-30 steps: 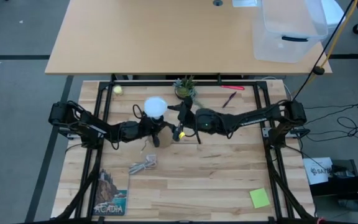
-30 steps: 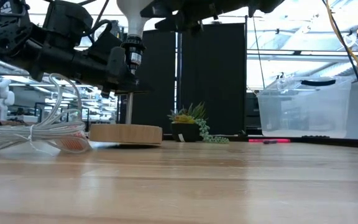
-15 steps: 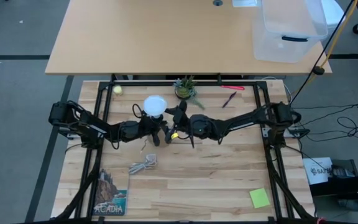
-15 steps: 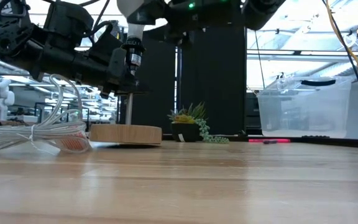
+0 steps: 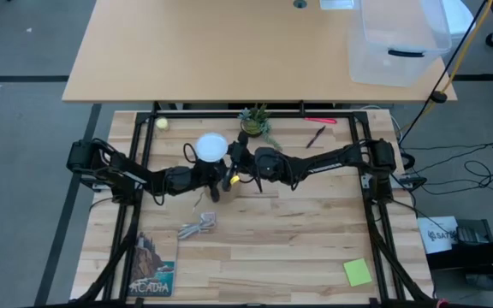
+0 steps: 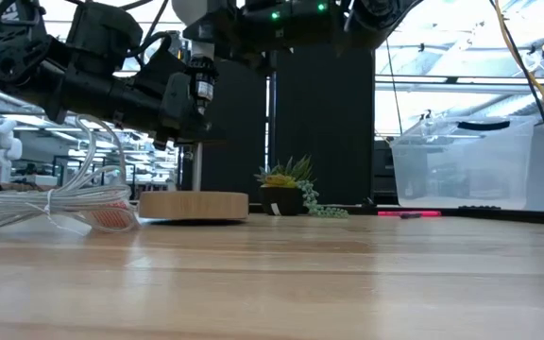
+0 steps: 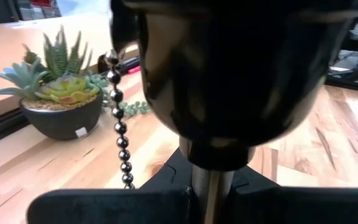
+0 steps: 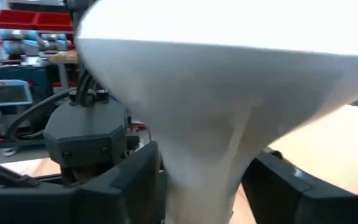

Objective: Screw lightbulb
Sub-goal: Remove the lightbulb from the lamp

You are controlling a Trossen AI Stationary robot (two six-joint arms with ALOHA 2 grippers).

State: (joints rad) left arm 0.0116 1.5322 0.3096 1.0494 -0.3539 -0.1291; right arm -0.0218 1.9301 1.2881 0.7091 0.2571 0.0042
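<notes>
Between the right gripper's (image 5: 229,162) spread fingers: the lightbulb (image 5: 212,146), cone flanked on both sides, grip not discernible. Beneath it, left gripper (image 5: 213,178) pinched on the socket's stem (image 7: 211,196).

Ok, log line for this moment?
left gripper: shut, holding silver lamp stem | right gripper: around neck of white round lightbulb | bulb upright in socket
</notes>
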